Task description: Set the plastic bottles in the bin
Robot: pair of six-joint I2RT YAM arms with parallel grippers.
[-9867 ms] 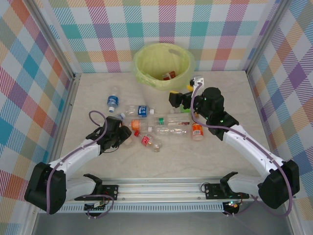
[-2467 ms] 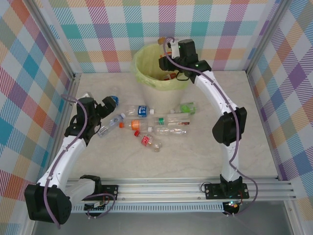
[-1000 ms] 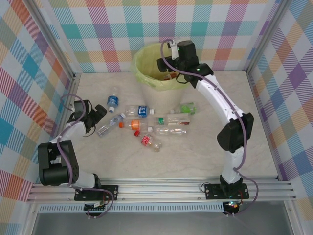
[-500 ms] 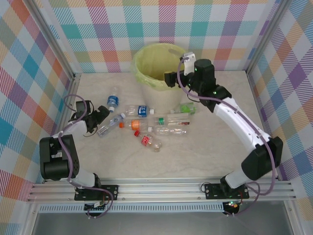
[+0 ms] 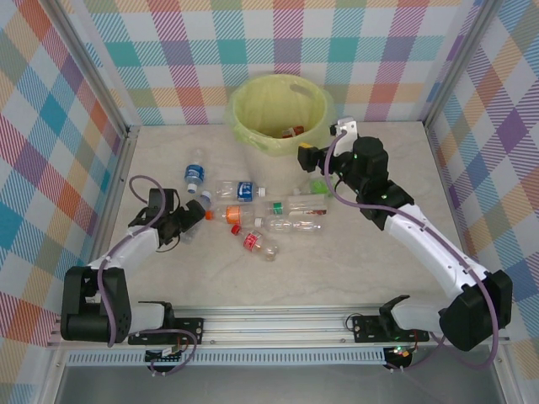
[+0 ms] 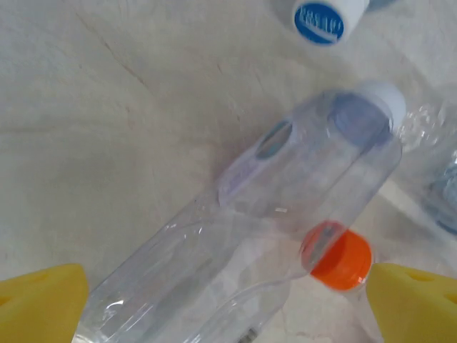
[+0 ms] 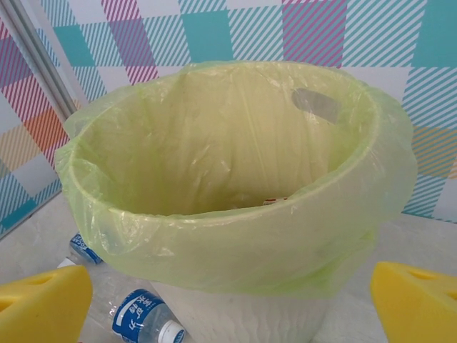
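The left gripper (image 6: 228,306) is held low over the table (image 5: 354,269), at the left end of the scattered plastic bottles (image 5: 278,215). Its yellow pads (image 6: 43,300) are spread wide apart and nothing is clamped. A clear bottle (image 6: 285,207) with a white cap is framed between them, lying on its side. It is judged that the jaws are set this way in order to close across its body. An orange-capped bottle (image 6: 335,255) lies touching it or just beside it, near the right pad, so a second bottle could be pushed or caught. A blue cap (image 6: 319,18) is seen farther off.

The right gripper (image 7: 228,307) is held up near the right side of the bin (image 7: 235,243), facing its rim, with the pads also wide apart and empty. The bin is placed at the far edge of the table, close to the checked back wall (image 5: 278,42). Its yellow-green bag (image 7: 214,157) is folded over the rim, and one red-labelled bottle (image 5: 292,130) can be made out inside. A green bottle (image 5: 321,185) lies just beside the foot of the bin, under the right gripper.

Bare table is left on the near side and on the right, so room is given there for swinging the arms. The left wall is well apart from the left gripper.
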